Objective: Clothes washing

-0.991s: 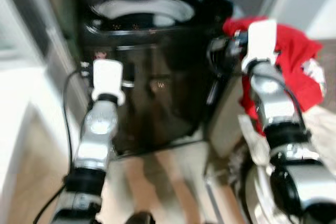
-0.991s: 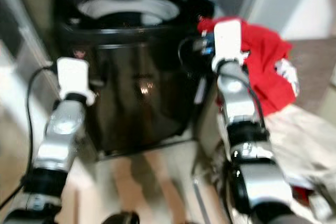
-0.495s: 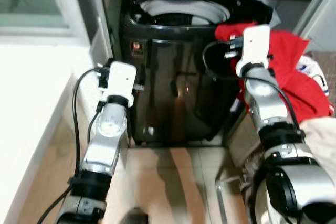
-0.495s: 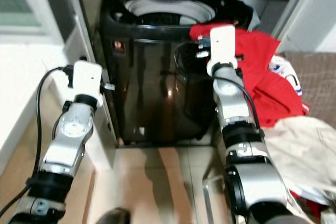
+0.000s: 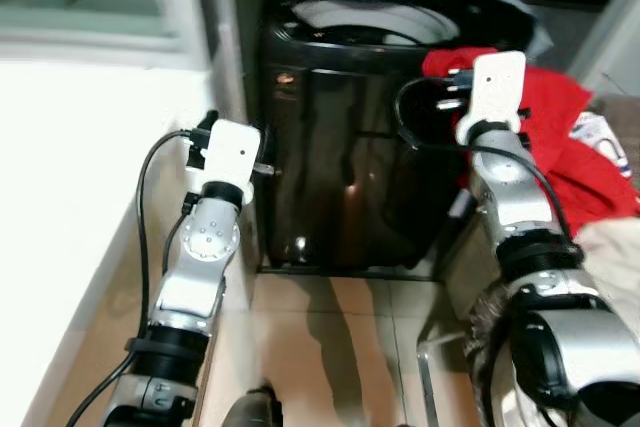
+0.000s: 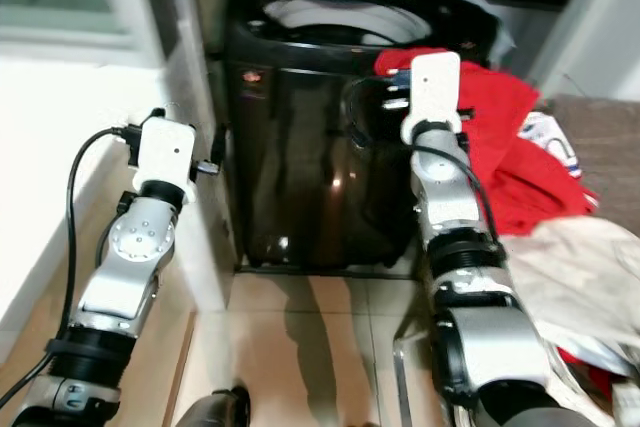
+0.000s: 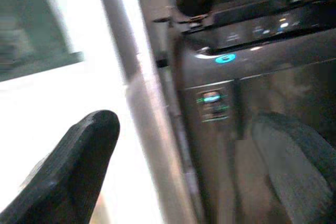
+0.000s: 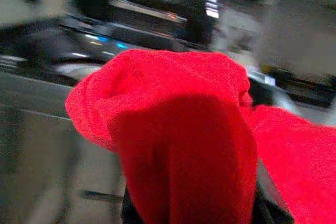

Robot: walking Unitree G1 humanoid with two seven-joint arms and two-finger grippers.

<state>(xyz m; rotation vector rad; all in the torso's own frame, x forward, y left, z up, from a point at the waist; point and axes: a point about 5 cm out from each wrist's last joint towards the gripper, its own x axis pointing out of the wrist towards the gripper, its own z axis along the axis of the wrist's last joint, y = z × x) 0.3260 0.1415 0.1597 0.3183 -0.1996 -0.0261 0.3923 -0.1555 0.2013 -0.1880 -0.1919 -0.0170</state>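
Note:
A black top-loading washing machine (image 5: 350, 147) stands before me, its lid up and the white drum rim (image 5: 370, 19) showing. My right gripper (image 5: 450, 69) is at the washer's top right corner, shut on a red garment (image 5: 550, 132) that hangs off to the right. In the right wrist view the red garment (image 8: 178, 124) drapes over the fingers and hides them. My left gripper (image 7: 184, 182) is open beside the washer's left front edge, with nothing between its black fingers (image 7: 73, 171). Its white wrist housing (image 5: 232, 152) covers it in the eye views.
A white ledge (image 5: 70, 167) and a grey metal post (image 5: 222, 27) stand close on the left of the washer. Beige cloth (image 6: 585, 272) and other laundry are piled at the right. Tiled floor (image 5: 330, 337) lies between my arms. A black cable (image 5: 145, 197) runs along the left arm.
The whole picture has shifted and sharpened as the camera moved. The right gripper still holds the red garment by the washer's top corner. The left gripper stays open.

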